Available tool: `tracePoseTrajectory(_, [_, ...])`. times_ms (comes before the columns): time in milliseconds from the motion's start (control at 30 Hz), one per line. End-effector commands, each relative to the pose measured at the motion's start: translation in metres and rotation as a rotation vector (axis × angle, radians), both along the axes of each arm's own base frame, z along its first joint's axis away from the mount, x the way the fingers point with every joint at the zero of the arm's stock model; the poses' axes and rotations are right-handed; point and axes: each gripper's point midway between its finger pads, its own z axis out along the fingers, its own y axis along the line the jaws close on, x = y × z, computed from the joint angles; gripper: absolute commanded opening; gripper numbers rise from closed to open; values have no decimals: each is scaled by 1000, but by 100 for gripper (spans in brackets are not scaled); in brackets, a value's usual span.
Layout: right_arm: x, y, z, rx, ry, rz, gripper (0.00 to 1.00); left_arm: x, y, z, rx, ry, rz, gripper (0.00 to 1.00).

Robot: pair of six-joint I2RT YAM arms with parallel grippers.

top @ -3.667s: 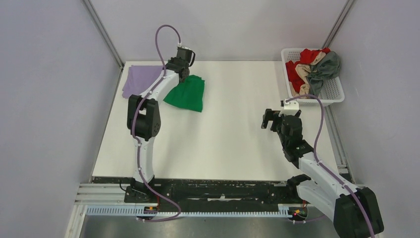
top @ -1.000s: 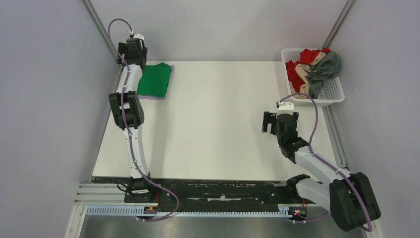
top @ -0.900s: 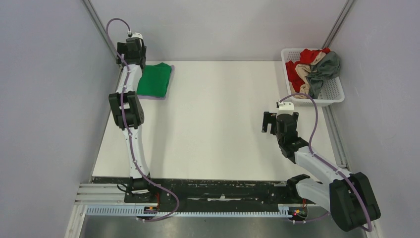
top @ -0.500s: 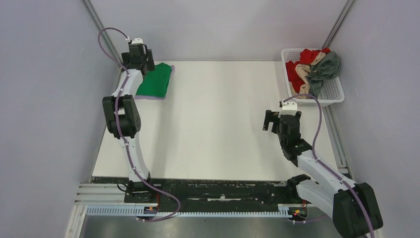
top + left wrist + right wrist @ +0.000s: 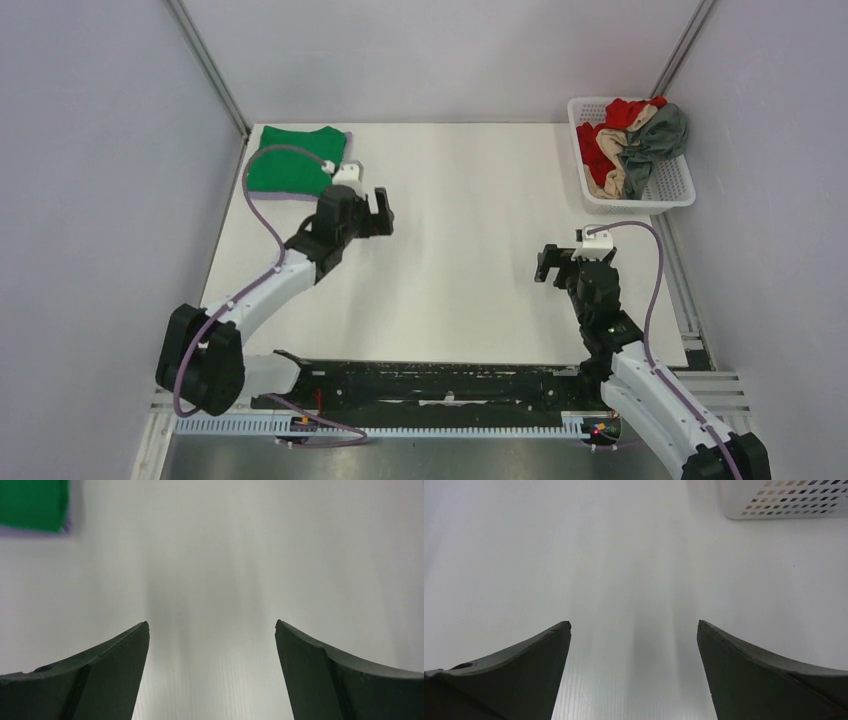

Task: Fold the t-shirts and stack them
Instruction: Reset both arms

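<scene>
We see the left gripper (image 5: 377,212) spread wide with nothing between its jaws, hanging over the bare white tabletop (image 5: 470,230). The left wrist view agrees: both fingers (image 5: 100,670) are far apart, with only white surface between them.

The green t-shirt (image 5: 288,168) lies folded flat, ahead of this gripper and off to its left as the wrist camera sees it. It is near the gripper but not touching it, at the far left corner of the tabletop. It sits on top of the lavender t-shirt (image 5: 300,197), which shows only as a thin edge along the green one's near and right sides. In the wrist view the stack shows only as a corner at upper left.

The right gripper (image 5: 548,266) is also spread wide and empty, over bare tabletop. In its wrist view the two fingers (image 5: 764,675) are apart with only white surface between them.

The white basket (image 5: 668,192) stands ahead of the right gripper and to its right, well apart from it. Only the basket's lattice wall shows at the top right of the wrist view.

Inside it are a red t-shirt (image 5: 598,148), a beige t-shirt (image 5: 641,120) and a dark grey t-shirt (image 5: 662,135), crumpled together and heaped above the rim.

The two grippers are well apart from each other.
</scene>
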Motion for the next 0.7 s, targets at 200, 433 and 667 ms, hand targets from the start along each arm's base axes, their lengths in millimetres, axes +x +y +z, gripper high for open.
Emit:
tracePoseTrajectory(200, [-9,5,-3,56,-76,36,98,-89,-21,-16,-206,-50,-94,100])
tracePoseTrajectory(433, [-7,2,-5,66,-67,7,98,-98,-2,3,-171,-116,-51,100])
tracePoseTrajectory(667, [-7,1,-5,79,-81,-8,98,-103,4,9,-186,-150,-33,100])
